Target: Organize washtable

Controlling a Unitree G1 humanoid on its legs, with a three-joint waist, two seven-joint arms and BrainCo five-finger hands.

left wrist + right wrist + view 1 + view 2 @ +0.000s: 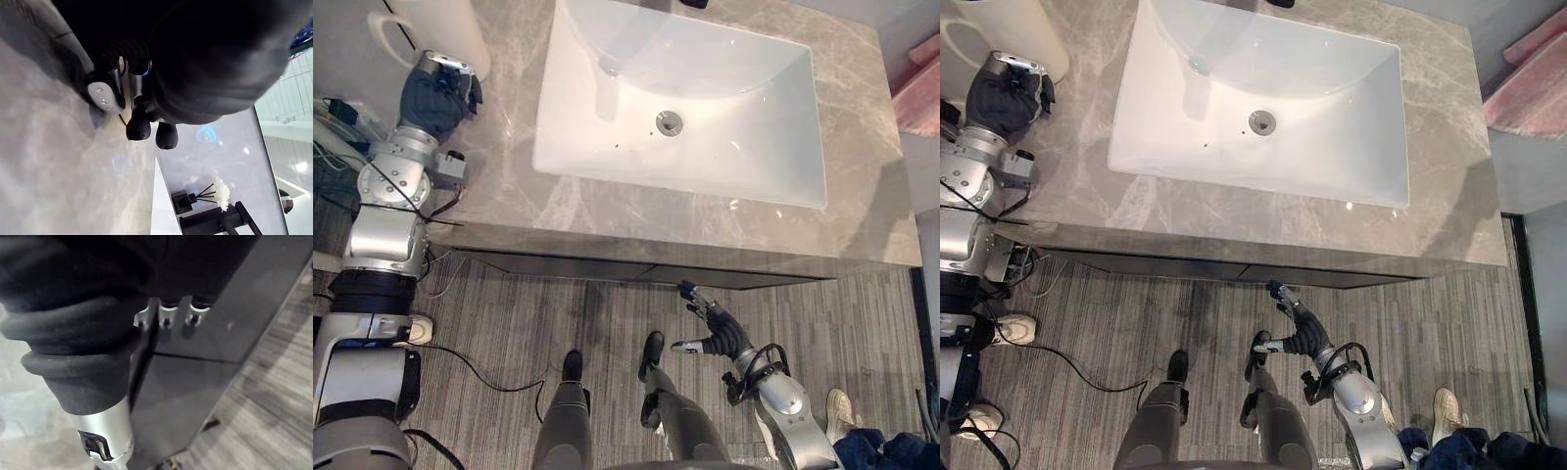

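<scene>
washtable of veined grey stone: right hand fingers straight, empty, left hand unclear.

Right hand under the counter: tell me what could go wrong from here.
1. The open right hand points at the dark drawer front below the counter; pushing on could jam the hand against it.
2. The left hand sits right beside the white mug; a nudge might tip it.
3. A person's shoe stands near the right arm; a swing back could hit it.
</scene>
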